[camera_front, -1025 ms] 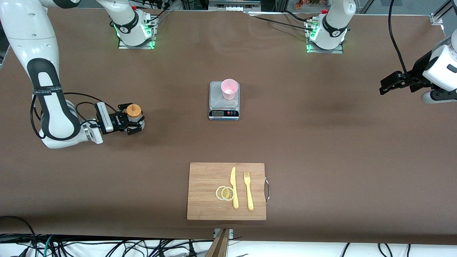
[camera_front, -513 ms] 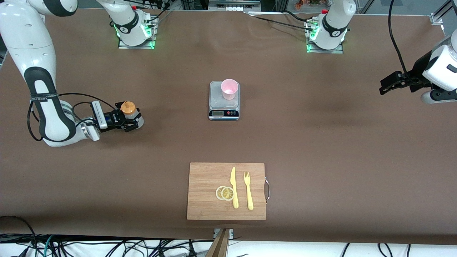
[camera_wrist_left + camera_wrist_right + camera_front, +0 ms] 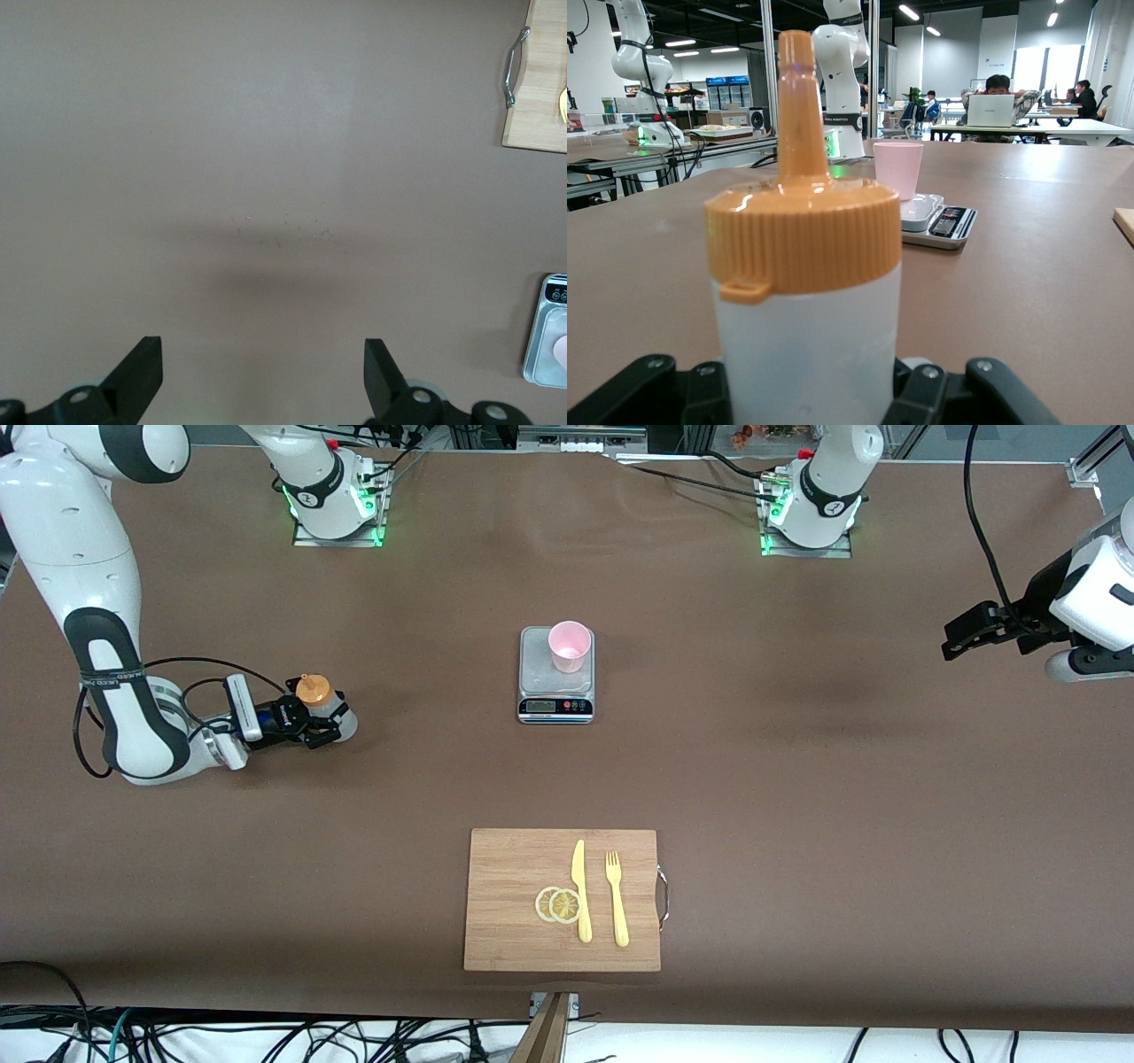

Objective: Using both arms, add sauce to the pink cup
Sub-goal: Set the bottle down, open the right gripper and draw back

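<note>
1. The right gripper (image 3: 321, 722) sits low at the right arm's end of the table, at about 9 o'clock from the scale (image 3: 555, 676) and well apart from it. Its fingers are clamped tight on the body of the sauce (image 3: 321, 701), which stands upright with its orange cap and nozzle pointing up.
2. In the right wrist view the sauce (image 3: 804, 292) fills the foreground between the black fingers, with the pink cup (image 3: 898, 170) and the scale (image 3: 937, 220) visible past it.
3. The pink cup (image 3: 569, 646) stands upright on the scale's steel plate, toward the plate's 1 o'clock corner; the scale's display faces the front camera.
4. The left gripper (image 3: 959, 636) hangs in the air over the left arm's end of the table, at about 3 o'clock from the scale and well apart from it. Its fingers (image 3: 142, 376) are spread wide with nothing between them; the left arm waits.
5. The cutting board (image 3: 514, 868) lies at 6 o'clock from the scale, nearer the front camera. On it lie two lemon slices (image 3: 558, 904), overlapping, a yellow knife (image 3: 580, 890) touching them, and a yellow fork (image 3: 616, 897) just beside the knife.
</note>
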`<state>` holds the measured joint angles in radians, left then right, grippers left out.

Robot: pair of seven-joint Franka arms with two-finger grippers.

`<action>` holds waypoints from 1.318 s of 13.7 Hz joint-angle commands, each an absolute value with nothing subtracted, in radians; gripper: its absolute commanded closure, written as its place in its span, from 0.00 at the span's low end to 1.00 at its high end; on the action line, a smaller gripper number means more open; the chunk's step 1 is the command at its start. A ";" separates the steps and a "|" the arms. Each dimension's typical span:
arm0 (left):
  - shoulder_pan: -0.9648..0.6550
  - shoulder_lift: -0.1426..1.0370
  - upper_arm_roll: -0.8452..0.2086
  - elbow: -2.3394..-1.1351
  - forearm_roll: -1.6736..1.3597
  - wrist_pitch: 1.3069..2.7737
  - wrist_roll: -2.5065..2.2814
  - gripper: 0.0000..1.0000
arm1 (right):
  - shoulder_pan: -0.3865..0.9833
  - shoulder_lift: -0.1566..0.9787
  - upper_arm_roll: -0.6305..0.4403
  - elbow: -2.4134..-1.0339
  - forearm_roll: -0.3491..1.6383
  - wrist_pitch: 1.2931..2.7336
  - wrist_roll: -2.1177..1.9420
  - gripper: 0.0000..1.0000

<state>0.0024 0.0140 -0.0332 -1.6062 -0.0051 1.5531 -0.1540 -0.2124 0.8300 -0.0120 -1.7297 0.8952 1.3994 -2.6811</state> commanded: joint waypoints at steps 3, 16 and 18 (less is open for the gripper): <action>0.008 0.015 -0.029 -1.588 -0.020 1.562 -0.133 0.00 | -0.235 0.838 0.003 -1.724 0.910 1.379 -2.689 0.01; 0.008 0.017 -0.029 -1.588 -0.018 1.562 -0.133 0.00 | -0.308 0.834 -0.015 -1.686 0.881 1.388 -2.674 0.00; 0.008 0.017 -0.029 -1.588 -0.020 1.562 -0.133 0.00 | -0.311 0.833 -0.053 -1.660 0.867 1.381 -2.672 0.00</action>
<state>0.0028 0.0140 -0.0298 -1.6042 -0.0051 1.5655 -0.1540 -0.2975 0.8306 -0.0327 -1.6961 0.8848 1.3982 -2.6808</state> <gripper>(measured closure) 0.000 0.000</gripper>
